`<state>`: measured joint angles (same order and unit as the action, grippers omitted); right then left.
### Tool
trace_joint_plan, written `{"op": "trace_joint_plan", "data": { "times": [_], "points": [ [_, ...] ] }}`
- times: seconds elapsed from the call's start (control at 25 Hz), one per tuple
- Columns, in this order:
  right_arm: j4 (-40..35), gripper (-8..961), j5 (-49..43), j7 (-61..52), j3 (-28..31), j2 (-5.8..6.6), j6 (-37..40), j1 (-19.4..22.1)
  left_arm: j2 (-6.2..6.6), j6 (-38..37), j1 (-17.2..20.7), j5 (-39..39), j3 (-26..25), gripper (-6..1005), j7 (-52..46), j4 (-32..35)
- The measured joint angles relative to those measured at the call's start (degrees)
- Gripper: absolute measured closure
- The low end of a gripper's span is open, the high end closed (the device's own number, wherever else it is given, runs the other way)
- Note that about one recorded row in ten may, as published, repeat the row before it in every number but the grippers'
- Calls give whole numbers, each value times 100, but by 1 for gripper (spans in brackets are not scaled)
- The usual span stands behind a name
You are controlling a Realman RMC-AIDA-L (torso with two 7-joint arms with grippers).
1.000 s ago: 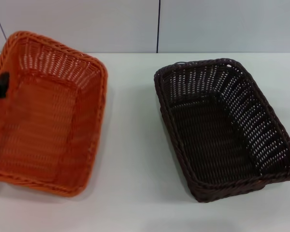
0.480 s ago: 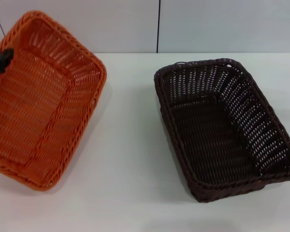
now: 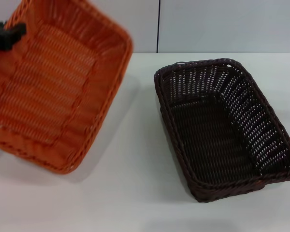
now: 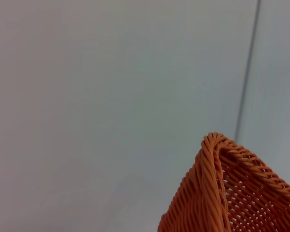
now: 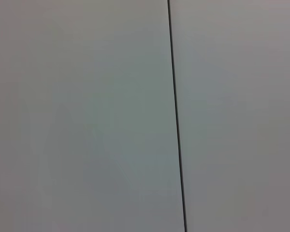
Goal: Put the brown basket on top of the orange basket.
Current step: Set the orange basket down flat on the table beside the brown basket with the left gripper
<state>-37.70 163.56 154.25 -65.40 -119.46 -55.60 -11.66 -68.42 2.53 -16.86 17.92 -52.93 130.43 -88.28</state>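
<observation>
Left pincer (image 3: 7, 36) grips orange basket (image 3: 53, 92) rim, tilted; brown basket (image 3: 222, 125) well apart.

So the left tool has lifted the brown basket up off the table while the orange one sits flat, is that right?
Not quite: the colours are swapped. The head view shows the left tool holding the orange basket, tilted and raised, while the brown basket sits flat on the table.

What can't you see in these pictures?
- Left gripper: head view shows only a dark piece at the orange basket rim; the picture edge cuts off the rest.
- Right gripper: in no view; its wrist view shows only wall.
- Brown basket: missing from both wrist views.
</observation>
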Motion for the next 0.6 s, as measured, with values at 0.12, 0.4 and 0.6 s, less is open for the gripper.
{"op": "trace_joint_plan", "data": {
  "times": [0.12,0.4,0.6],
  "points": [
    [0,530,0,0,2,1,-12,9,32,1211,11,-282,47,822,-689,481],
    [0,530,0,0,-22,-2,-95,21,-1700,6364,-332,-4489,-2112,821,-4635,3965],
    [-33,530,0,-1,-71,-5,-158,62,-3330,7859,-554,-9057,-6354,821,-6139,3933]
  ]
}}
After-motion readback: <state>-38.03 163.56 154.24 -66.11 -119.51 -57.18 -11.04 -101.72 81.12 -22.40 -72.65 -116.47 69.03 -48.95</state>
